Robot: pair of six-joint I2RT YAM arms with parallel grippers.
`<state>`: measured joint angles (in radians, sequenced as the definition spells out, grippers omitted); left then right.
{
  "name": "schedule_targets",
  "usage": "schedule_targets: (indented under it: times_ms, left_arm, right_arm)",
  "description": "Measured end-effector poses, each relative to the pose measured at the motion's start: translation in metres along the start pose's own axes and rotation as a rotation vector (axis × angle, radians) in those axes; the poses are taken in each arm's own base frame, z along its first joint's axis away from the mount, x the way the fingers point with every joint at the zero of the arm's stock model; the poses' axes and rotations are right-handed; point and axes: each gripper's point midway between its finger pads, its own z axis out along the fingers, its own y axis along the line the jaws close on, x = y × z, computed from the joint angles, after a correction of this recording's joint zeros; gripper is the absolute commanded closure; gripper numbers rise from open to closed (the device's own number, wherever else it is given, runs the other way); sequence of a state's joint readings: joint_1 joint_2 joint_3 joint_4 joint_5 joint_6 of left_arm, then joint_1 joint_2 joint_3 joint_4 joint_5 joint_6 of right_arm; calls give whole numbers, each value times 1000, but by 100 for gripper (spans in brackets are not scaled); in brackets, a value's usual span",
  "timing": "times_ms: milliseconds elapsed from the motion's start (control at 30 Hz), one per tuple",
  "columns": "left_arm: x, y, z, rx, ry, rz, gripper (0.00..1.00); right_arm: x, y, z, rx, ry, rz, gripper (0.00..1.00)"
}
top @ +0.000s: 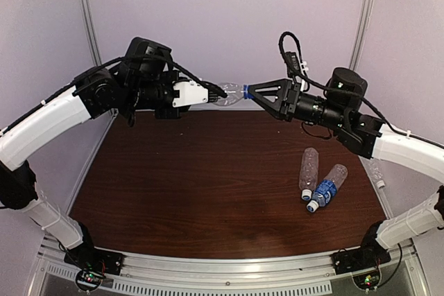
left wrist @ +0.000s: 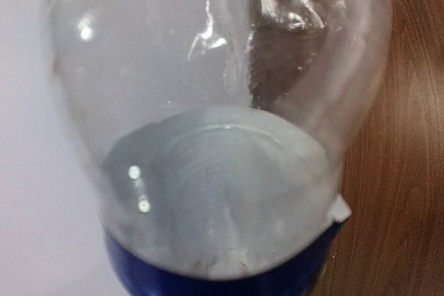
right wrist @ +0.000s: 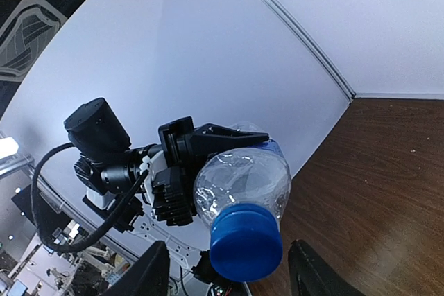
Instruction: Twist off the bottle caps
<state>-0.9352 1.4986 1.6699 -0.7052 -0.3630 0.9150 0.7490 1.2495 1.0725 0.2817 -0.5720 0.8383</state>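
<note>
On the near right of the table [top: 208,192], a blue-labelled bottle [top: 326,190] and an unlabelled bottle [top: 309,166] lie side by side, their white caps [top: 306,197] pointing near. Farther back, in mid-air, the left gripper [top: 220,91] pinches a clear bottle [right wrist: 243,178]. Its dark blue cap [right wrist: 246,242] sits between the right gripper's [top: 248,92] spread jaws.
</note>
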Motion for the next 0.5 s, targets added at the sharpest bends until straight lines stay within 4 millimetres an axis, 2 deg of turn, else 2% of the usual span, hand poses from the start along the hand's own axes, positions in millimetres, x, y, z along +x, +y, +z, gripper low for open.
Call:
schedule_targets:
  times_ms: [200,333,500]
  left_arm:
    - [0,0,0,0,-1,2,71]
    - [0,-1,1,0,2,3,71]
    - [0,-5,1,18,-3,7,71]
  right_arm:
    - [2,-3,6,-16,9,22,73]
    - [1,-5,6,-8,8,23,100]
    - [5,-9,6,7,19,-39,100]
